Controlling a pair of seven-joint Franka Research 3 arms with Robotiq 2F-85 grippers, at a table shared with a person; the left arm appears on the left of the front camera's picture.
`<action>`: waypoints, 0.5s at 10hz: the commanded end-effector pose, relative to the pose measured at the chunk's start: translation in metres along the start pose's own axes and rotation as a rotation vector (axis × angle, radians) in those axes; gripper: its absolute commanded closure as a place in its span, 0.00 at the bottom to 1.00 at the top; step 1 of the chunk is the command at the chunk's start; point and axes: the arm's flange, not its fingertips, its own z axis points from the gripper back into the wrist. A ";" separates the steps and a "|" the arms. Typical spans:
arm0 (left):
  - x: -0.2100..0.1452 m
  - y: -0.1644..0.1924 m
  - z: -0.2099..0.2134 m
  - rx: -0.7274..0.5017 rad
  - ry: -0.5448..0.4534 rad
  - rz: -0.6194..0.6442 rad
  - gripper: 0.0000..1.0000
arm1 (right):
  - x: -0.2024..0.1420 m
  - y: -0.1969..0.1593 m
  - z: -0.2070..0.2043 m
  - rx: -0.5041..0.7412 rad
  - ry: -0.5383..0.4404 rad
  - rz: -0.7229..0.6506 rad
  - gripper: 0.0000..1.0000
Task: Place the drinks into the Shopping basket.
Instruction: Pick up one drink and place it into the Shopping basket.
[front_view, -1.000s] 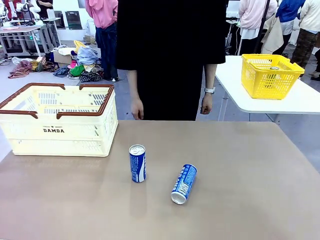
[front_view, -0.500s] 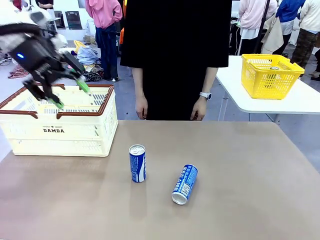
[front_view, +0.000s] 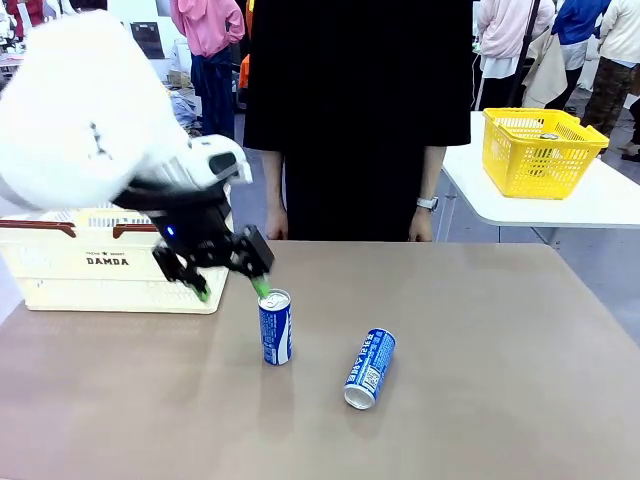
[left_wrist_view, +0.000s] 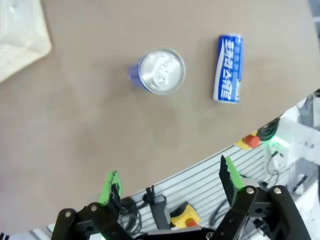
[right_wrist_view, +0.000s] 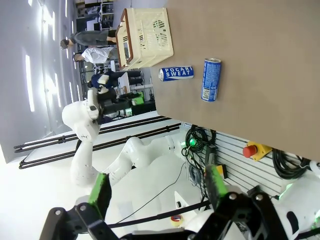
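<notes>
Back off the near edge, the right tool (right_wrist_view: 157, 187) hangs wide open, empty. On the surface (front_view: 480, 420), the lying drink (front_view: 369, 368) rests right of centre; the upright drink (front_view: 275, 327) stands just left and farther. The left tool (front_view: 233, 290), spread wide and empty, hovers by its top, probably lining up a grasp. The Shopping basket (front_view: 100, 275) waits far left.

From the front, you cannot see inside the Shopping basket (front_view: 100, 275): the left arm's white link (front_view: 80, 110) covers most of it. In the left wrist view, its corner is blurred and cut off by the picture's edge. The print on the upright can (front_view: 275, 335) reads "POCARI SWEAT".
</notes>
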 end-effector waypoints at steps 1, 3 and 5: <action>-0.005 -0.015 -0.021 0.043 0.018 0.039 0.00 | -0.002 -0.001 0.003 -0.009 0.011 0.014 0.00; 0.006 -0.024 -0.027 0.017 0.079 0.144 0.00 | -0.002 -0.001 0.003 -0.009 0.011 0.014 0.00; -0.012 -0.020 -0.026 0.019 0.040 0.033 0.00 | -0.002 -0.001 0.003 -0.009 0.011 0.014 0.00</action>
